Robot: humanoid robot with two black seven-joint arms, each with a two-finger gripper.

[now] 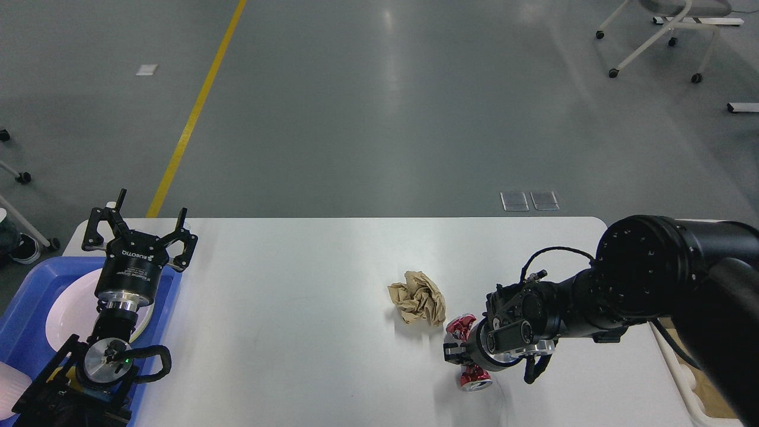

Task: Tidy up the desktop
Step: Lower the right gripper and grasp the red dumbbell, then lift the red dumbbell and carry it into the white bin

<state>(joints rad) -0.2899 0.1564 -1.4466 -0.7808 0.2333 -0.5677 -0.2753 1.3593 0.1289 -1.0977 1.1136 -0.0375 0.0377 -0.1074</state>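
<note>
The white desktop [296, 296] holds a crumpled ball of brown paper [418, 303] right of centre and a crushed red can [475, 377] just right of and nearer than it. My right gripper [455, 350] lies low over the can's pinched middle, with red showing above and below it. Its dark fingers cannot be told apart. My left gripper [152, 203] is open and empty, held upright over the desktop's far left corner.
A blue tray [35, 284] with a white plate [71, 308] lies at the left edge under my left arm. A cream bin [670, 362] stands off the right edge. Wheeled chairs stand on the grey floor beyond.
</note>
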